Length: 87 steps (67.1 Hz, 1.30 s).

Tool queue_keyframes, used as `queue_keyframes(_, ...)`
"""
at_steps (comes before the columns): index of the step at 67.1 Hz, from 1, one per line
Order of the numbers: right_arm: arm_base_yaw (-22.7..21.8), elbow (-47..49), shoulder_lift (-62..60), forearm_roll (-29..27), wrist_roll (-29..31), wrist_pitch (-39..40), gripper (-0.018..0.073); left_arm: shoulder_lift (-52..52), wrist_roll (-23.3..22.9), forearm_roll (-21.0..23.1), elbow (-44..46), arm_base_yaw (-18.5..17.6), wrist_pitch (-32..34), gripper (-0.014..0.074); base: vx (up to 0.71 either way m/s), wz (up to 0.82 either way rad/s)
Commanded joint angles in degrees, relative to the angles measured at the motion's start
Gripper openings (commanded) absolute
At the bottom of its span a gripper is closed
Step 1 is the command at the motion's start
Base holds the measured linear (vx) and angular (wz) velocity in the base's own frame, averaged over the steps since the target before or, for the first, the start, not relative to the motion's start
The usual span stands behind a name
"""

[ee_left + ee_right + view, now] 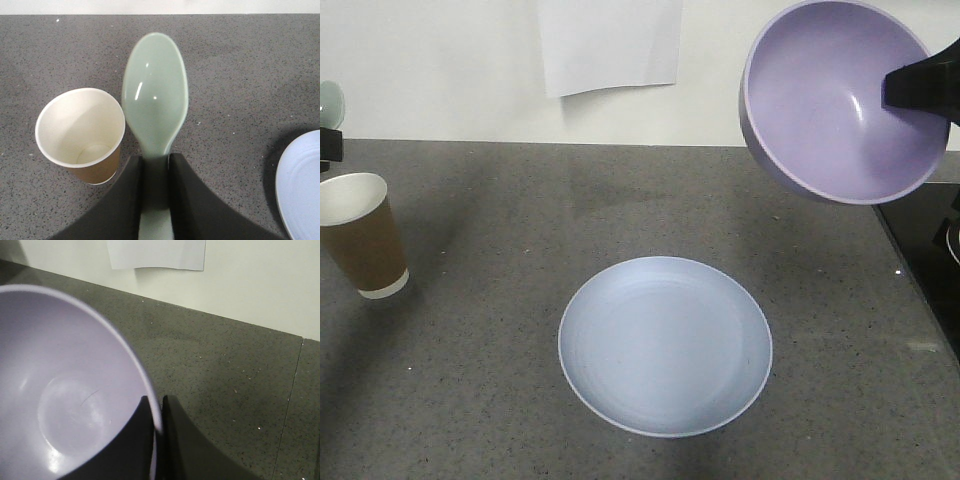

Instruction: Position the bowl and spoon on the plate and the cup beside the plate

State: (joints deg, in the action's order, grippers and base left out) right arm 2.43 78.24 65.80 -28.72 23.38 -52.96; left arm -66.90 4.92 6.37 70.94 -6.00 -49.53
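Left gripper [156,172] was clamped on the handle of the mint-green spoon [155,95], oval head pointing forward, held above the grey counter [240,75] just beside the brown paper cup [80,127]. Cup stood upright, well left of the light blue plate [665,345]. Right gripper [157,415] pinched the rim of the lavender bowl [65,390]. Bowl hung tilted in the air, beyond and right of the plate.

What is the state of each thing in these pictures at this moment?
bowl: empty, tilted, held in the air by its rim.
spoon: held by its handle, above the counter.
plate: flat on the counter, empty.
cup: upright on the counter, empty.
left gripper: shut on the spoon.
right gripper: shut on the bowl.
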Motion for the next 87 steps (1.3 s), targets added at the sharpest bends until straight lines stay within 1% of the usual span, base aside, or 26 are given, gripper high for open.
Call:
queue_keyframes(1,-0.4,1.8,-1.1,-1.5,0.3,3.5,-0.0004,1.0,-0.6,0.8,1.3,-0.2,3.4,-0.0006,0.0,0.0)
queue_keyframes(87,-0.4,1.8,-1.1,-1.9,0.7,3.4,-0.0004,1.0,-0.5,0.8,1.3,-0.2,3.5,-0.0006,0.0,0.0)
